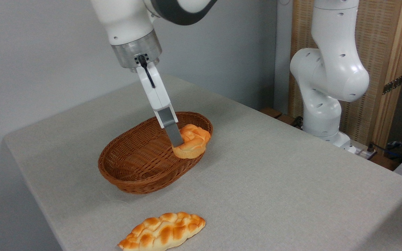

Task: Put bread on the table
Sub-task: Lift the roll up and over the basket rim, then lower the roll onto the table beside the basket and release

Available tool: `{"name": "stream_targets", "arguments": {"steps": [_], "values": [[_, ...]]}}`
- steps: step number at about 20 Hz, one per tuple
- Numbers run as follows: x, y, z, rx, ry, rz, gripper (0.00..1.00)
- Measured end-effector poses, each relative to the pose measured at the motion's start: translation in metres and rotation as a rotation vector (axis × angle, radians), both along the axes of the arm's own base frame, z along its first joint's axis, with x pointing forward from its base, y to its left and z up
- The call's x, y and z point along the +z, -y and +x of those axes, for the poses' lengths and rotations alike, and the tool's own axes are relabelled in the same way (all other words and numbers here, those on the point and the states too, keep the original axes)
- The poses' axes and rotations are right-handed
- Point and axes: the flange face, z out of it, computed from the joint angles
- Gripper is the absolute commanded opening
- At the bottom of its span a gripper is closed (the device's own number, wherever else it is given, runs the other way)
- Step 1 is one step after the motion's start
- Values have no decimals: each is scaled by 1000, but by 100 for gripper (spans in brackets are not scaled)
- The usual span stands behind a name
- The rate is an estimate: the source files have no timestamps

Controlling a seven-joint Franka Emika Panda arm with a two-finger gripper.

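Observation:
The bread (193, 142), a small round bun with an orange-golden knotted top and paler base, hangs tilted over the right rim of the brown wicker basket (141, 157). My gripper (183, 143) reaches down from the upper left and is shut on the bread; one grey finger (173, 134) shows against its left side, the other is hidden behind the bun. The table (274, 167), covered in light grey-beige cloth, spreads under everything.
A long flat braided loaf (162, 232) lies on the cloth near the front edge. The basket looks otherwise bare inside. A white robot base (326, 80) stands past the table's right back edge, before a wooden panel.

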Motion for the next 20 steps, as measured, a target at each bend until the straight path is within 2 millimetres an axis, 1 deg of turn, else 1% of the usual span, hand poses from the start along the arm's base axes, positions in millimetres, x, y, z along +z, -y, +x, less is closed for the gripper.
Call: {"name": "stream_targets", "arguments": {"steps": [1,2,3,4,5,6,8,11,12,17,20], "values": [[3,-11,0,-30,2,3,55],[6,-21,0,-46,5,2,61],[8,-27,0,-59,6,-1,64],[9,-32,-1,-66,7,-3,70],[10,-35,-1,-70,7,-3,79],[10,-36,-1,-71,7,-4,82],[10,-36,-1,-71,7,-3,83],[10,-36,0,-71,7,-3,91],[10,-36,0,-70,7,-3,96],[10,-36,0,-70,7,-3,99],[10,-36,0,-70,7,-3,100]]}}
